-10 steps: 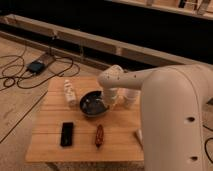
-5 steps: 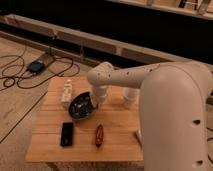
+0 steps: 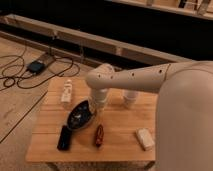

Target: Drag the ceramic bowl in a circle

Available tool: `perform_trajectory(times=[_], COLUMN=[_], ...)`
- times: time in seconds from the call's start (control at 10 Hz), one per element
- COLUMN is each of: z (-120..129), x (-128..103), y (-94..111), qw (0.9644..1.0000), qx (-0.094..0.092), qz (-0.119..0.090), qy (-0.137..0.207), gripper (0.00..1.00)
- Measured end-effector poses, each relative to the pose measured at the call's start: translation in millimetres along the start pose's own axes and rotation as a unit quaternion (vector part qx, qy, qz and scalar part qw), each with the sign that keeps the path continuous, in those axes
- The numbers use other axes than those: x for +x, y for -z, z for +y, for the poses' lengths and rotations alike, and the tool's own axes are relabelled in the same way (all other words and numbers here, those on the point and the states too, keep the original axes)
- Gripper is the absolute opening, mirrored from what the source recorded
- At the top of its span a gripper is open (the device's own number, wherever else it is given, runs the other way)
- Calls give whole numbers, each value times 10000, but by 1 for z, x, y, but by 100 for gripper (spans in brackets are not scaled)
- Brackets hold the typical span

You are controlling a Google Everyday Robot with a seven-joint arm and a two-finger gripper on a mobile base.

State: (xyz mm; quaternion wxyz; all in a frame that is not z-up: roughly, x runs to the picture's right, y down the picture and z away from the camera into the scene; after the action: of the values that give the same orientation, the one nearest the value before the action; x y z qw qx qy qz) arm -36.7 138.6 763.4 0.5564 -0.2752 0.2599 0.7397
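end effector (image 3: 96, 106) pinched shut on tilted ceramic bowl (image 3: 79, 118) rim, wooden table (image 3: 120, 141)

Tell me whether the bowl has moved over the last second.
Yes. The bowl, with the gripper at its right rim, has slid toward the front edge of the table, closer to the black device.

I read this as a lab or test bay, not a home. Black cables (image 3: 14, 75) loop over the bare floor (image 3: 15, 120) at the left of the frame to a small dark box (image 3: 36, 66). 1 long metal rail (image 3: 100, 44) crosses the upper frame before a dark wall. My gripper (image 3: 93, 106) sits closed at centre, over the small wooden tabletop (image 3: 120, 136), beside the ceramic bowl (image 3: 79, 117).
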Motion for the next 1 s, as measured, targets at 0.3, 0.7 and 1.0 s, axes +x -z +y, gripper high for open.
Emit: perform_trajectory(times=[0.3, 0.7, 1.0], z=[-49, -97, -113], x=[1, -14, -40], y=[-1, -18, -27], qw=[9985, 9925, 9885], qx=[297, 675, 813], qz=[41, 92, 53], qy=[-461, -1011, -1271], gripper=[0, 0, 0])
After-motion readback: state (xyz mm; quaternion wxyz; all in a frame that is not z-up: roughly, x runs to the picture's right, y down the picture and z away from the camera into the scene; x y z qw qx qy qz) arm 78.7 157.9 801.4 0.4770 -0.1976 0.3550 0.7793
